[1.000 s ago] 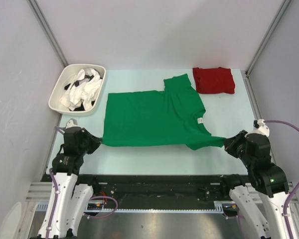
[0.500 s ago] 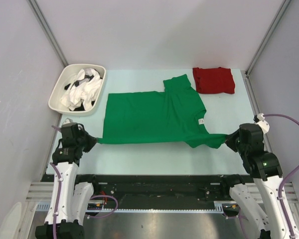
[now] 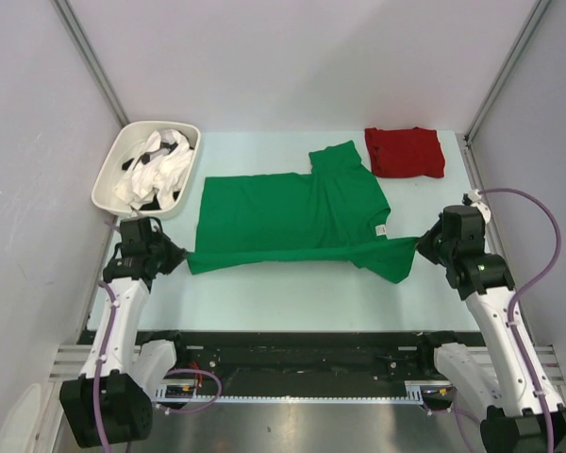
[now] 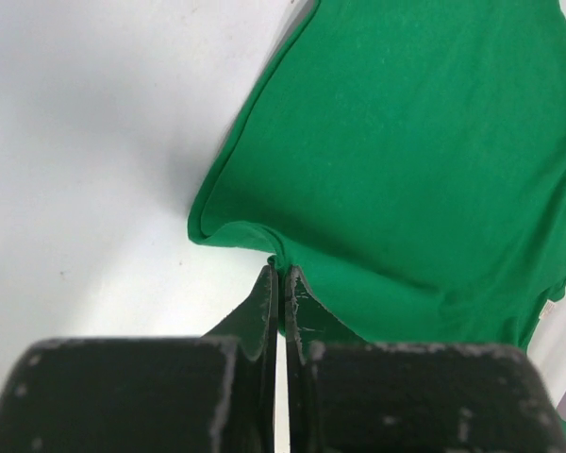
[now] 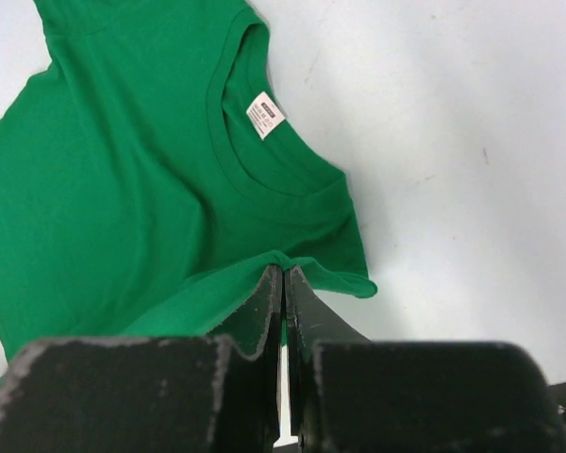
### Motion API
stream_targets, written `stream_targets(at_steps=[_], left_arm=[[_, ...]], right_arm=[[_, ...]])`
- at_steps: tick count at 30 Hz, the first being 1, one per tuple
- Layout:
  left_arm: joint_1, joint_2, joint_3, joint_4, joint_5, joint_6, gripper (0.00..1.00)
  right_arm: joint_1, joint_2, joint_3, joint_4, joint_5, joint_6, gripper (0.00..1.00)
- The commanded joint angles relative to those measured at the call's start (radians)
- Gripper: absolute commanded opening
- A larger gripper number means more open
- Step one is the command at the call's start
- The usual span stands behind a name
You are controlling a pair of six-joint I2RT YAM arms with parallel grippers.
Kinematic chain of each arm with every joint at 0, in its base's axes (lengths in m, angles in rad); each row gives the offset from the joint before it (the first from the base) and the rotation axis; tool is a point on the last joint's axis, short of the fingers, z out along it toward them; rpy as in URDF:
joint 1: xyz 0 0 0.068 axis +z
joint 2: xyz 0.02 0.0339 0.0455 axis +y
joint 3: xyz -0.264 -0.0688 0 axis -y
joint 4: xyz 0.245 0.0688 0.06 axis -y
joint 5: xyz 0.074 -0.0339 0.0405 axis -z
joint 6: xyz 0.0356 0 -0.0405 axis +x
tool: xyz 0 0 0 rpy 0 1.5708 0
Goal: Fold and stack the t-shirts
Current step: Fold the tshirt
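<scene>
The green t-shirt [image 3: 283, 217] lies spread on the table, its near edge lifted and doubling over. My left gripper [image 3: 182, 260] is shut on its near left corner [image 4: 279, 260]. My right gripper [image 3: 417, 243] is shut on its near right edge [image 5: 285, 260], by the neck with the white label [image 5: 265, 115]. The dark red t-shirt [image 3: 405, 152] lies folded square at the far right, apart from both grippers.
A white bin [image 3: 108, 179] with white and black cloths stands at the far left. Grey walls close in the table on the left, back and right. Bare table shows in front of the green shirt [image 3: 292, 293].
Both grippers have moved away from the near edge toward the far side, lifting the green shirt's near edge and carrying it over the shirt's body.
</scene>
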Motion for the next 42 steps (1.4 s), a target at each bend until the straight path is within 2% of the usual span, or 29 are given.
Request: stream_targets(at_steps=[1, 9, 16, 22, 26, 32, 42], left_arm=[[0.017, 0.057, 0.073, 0.090, -0.019, 0.036, 0.00], [-0.005, 0.204, 0.188, 0.110, -0.019, 0.040, 0.00], [-0.127, 0.356, 0.256, 0.127, -0.065, 0.033, 0.00], [-0.235, 0.456, 0.244, 0.167, -0.094, 0.005, 0.00], [-0.247, 0.488, 0.235, 0.179, -0.096, -0.004, 0.00], [-0.246, 0.518, 0.231, 0.164, -0.194, -0.032, 0.00], [-0.244, 0.606, 0.245, 0.167, -0.267, -0.104, 0.00]], right_arm=[[-0.011, 0.057, 0.041, 0.153, -0.055, -0.065, 0.00], [-0.018, 0.156, 0.041, 0.269, -0.197, -0.130, 0.00], [-0.018, 0.218, 0.059, 0.386, -0.273, -0.151, 0.00], [-0.017, 0.264, 0.131, 0.389, -0.297, -0.173, 0.00], [-0.017, 0.294, 0.168, 0.375, -0.302, -0.187, 0.00], [-0.015, 0.327, 0.173, 0.395, -0.326, -0.185, 0.00], [0.035, 0.475, 0.263, 0.440, -0.391, -0.220, 0.00]])
